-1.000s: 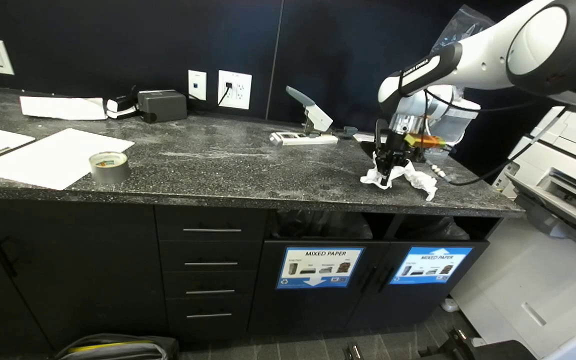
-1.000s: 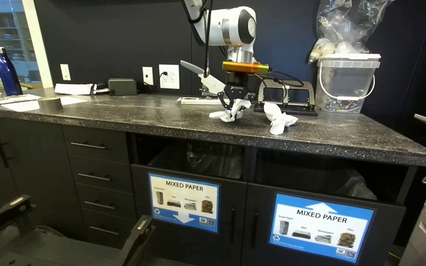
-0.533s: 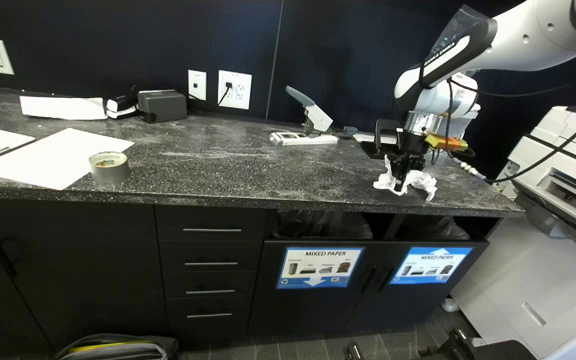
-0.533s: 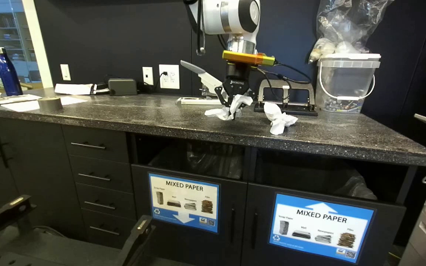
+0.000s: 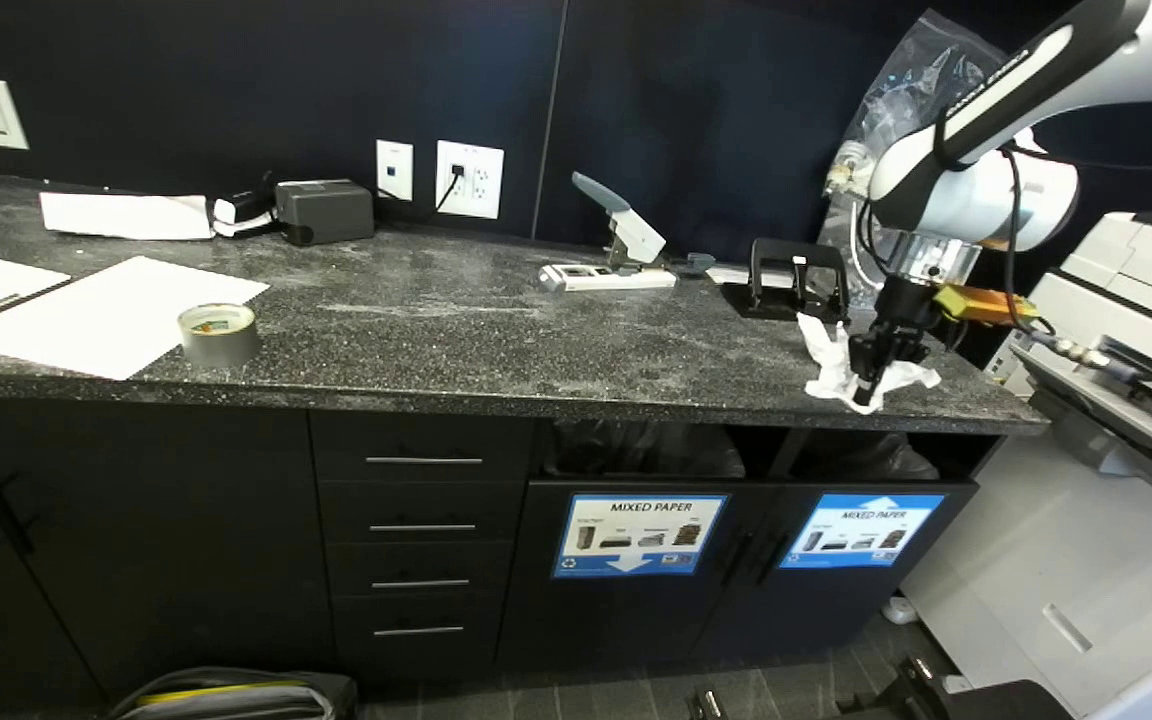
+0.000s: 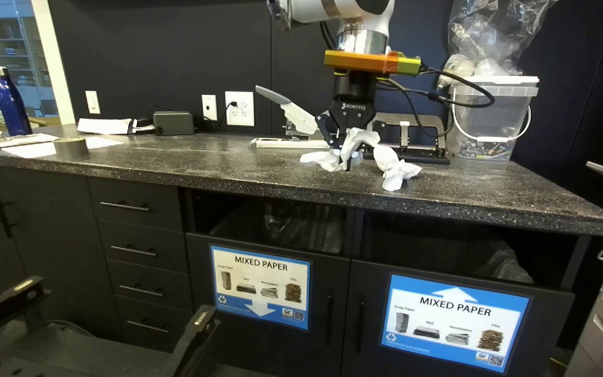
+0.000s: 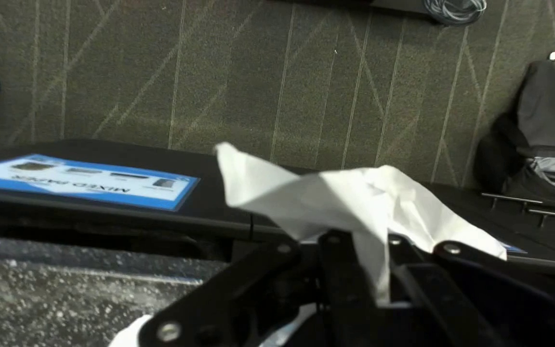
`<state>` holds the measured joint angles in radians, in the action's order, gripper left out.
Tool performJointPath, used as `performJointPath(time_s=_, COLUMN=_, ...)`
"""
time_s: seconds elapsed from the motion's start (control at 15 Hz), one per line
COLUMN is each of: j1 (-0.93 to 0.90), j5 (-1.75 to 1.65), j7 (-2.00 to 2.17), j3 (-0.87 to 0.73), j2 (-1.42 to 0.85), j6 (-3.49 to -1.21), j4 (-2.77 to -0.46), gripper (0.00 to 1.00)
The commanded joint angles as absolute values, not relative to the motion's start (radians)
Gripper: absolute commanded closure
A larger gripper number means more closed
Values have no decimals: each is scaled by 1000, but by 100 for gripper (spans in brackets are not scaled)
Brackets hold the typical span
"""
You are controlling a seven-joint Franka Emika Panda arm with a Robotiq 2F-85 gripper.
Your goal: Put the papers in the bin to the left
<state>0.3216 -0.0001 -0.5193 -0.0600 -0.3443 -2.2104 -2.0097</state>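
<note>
Moved closer to the front edge of the counter [image 6: 191, 163]: the held scrap [image 6: 358, 139] and the gripper [image 6: 346, 159]

Half a second ago they were farther back. The other scrap [image 6: 394, 170] has not moved: it lies on the counter, close by the gripper.

The fingers [image 7: 340, 270] are squeezed tight around the held scrap, and its white ends stick out on both sides. It looks lifted, but I cannot tell if a bit of it brushes the counter.

The bin [image 6: 267, 249] for this job seems to be the left one, under the counter, with the whiter sign [image 6: 259, 288]. Neither of these two scraps is in it. Inside it is dark, so I cannot tell if more lie there.

Picking up one scrap looks done; dropping it is not. Left to do, I think: carry it past the edge, let it fall in over the door [image 6: 280, 346], then come back for the other scrap.
</note>
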Motion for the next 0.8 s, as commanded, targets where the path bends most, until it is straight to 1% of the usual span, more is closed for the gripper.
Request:
performJointPath(time_s=0.0, j1=367, j5=48, j7=-606, j3=-110, j2=-189, j6=-2352, j4=-2255, gripper=90)
performJointPath(time_s=0.13, j1=393, j5=79, j7=-673, j3=-144, j2=-191, j6=-2429, j4=-2306, gripper=90)
performJointPath(time_s=0.4, j1=460, j5=223, j7=-840, j3=-150, j2=-317, j6=-2675, j4=-2320, gripper=90)
performJointPath(time_s=0.53, j1=508, j5=308, j7=-913, j3=-106, j2=-420, j6=-2784, j4=-2280, gripper=90)
performJointPath(time_s=0.73, j1=633, j5=428, j7=-988, j3=43, j2=-595, j6=-2967, j4=-2186, gripper=91)
